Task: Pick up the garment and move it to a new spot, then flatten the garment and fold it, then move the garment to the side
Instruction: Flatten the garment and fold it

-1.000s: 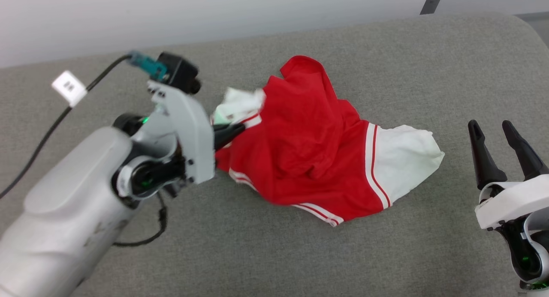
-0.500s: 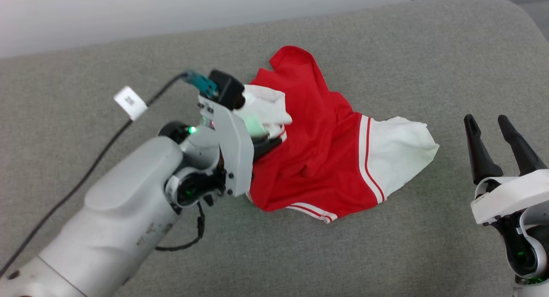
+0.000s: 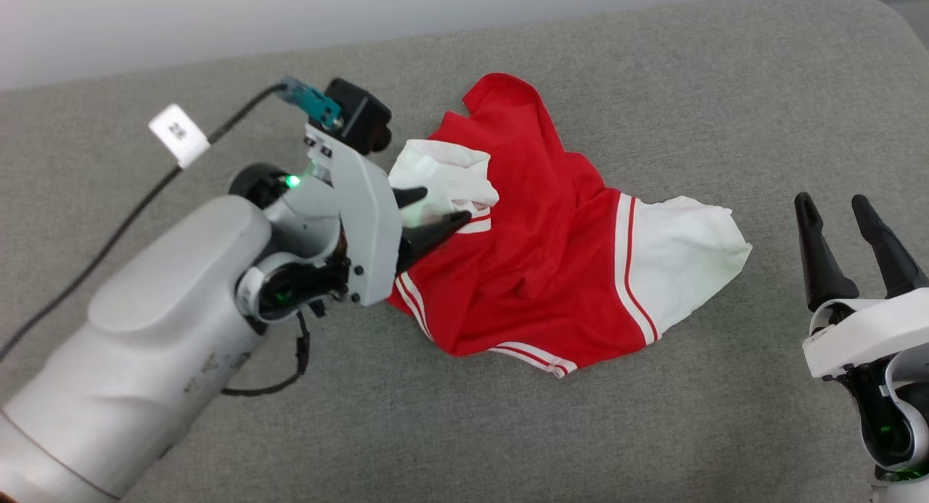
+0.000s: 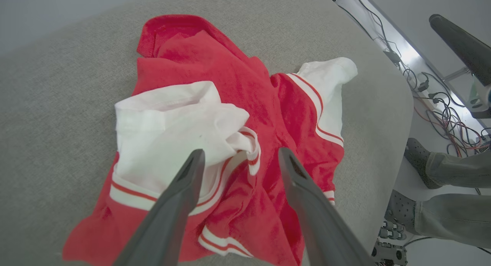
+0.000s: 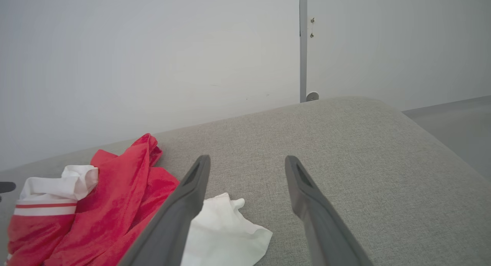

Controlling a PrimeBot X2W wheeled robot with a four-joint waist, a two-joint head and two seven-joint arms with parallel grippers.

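The garment (image 3: 537,263), red with white sleeves and striped trim, lies crumpled in a heap on the grey cushioned surface (image 3: 653,89). One white sleeve (image 3: 682,260) spreads to the right, the other (image 3: 443,183) is bunched at the heap's left. My left gripper (image 3: 435,209) stands open just over that bunched sleeve, its fingers apart with nothing clamped; the left wrist view shows the garment (image 4: 215,135) beneath the spread left gripper (image 4: 239,158). My right gripper (image 3: 835,209) is open at the right edge, apart from the cloth, as the right wrist view (image 5: 247,162) also shows.
A black cable (image 3: 109,234) with a white tag (image 3: 178,134) trails from the left wrist across the surface. A pale wall (image 5: 153,58) runs behind. In the left wrist view a person's feet (image 4: 422,166) and floor cables (image 4: 441,104) lie beyond the surface's edge.
My left gripper has opened and let go of the white sleeve it held. The garment has settled onto the surface. The right gripper has kept still.
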